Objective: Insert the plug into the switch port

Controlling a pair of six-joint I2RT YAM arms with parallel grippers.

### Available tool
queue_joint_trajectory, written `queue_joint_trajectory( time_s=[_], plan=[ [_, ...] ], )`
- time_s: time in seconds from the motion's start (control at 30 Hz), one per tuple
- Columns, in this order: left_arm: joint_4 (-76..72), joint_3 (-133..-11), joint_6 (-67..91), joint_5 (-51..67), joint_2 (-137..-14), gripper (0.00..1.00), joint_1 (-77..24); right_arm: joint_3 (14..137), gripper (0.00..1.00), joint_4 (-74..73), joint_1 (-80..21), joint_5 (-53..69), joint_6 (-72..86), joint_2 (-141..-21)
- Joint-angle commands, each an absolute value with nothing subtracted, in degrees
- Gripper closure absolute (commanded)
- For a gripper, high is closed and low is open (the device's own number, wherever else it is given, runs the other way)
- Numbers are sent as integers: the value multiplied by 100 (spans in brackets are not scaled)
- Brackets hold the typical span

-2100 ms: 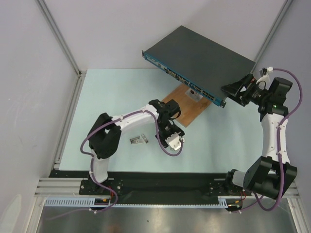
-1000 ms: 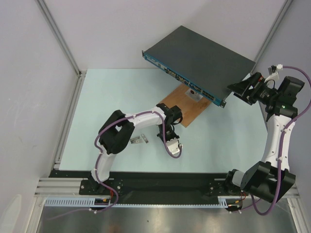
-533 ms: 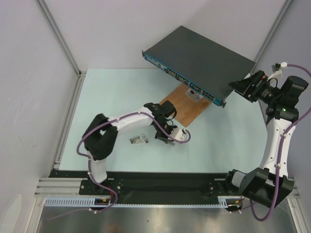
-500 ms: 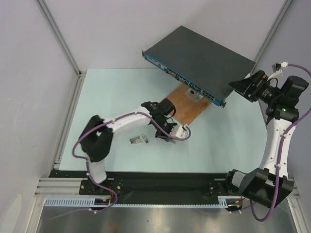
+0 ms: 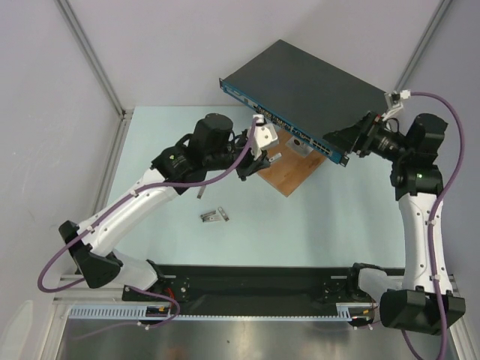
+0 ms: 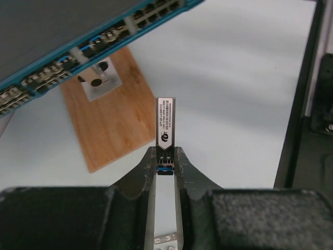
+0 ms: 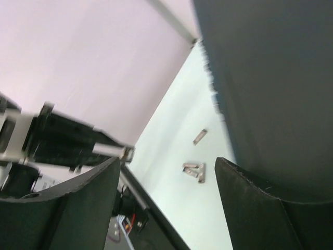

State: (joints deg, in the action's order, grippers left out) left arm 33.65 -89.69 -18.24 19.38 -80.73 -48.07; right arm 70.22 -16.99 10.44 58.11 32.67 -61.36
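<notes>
Left claw (image 6: 165, 156) is almost closed, pinching the base of the plug (image 6: 165, 122), a slim metal module sticking straight out past the fingertips. Its free end points toward the switch (image 6: 52, 31) but is clearly apart from the blue socket strip. The switch sits at the table's far side, above a wooden board (image 6: 112, 125). Right claw (image 7: 166, 160) gapes wide by the switch's right front corner, holding nothing.

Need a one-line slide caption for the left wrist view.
Left gripper clamps the plug, aimed toward but apart from the switch, wooden board below.
</notes>
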Motion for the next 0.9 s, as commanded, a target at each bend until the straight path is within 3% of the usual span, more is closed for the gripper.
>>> queue_joint_trajectory(
  time_s=[0.0,0.53,0.73,0.87],
  plan=[
    [3156,-9237,-967,968,-8060,100,-4913,7225,21,-1372,398,5511,3146,-5915],
    [2865,-9729,-879,150,-8498,100,-5572,7242,32,-1319,-993,5115,2900,-6416],
    [2830,-9975,-879,35,-8683,100,-5713,7163,43,-1345,-1151,5115,2874,-6425],
    [2857,-10142,-888,35,-8815,100,-5774,7110,62,-1318,-1169,5080,2848,-6407]
  ],
)
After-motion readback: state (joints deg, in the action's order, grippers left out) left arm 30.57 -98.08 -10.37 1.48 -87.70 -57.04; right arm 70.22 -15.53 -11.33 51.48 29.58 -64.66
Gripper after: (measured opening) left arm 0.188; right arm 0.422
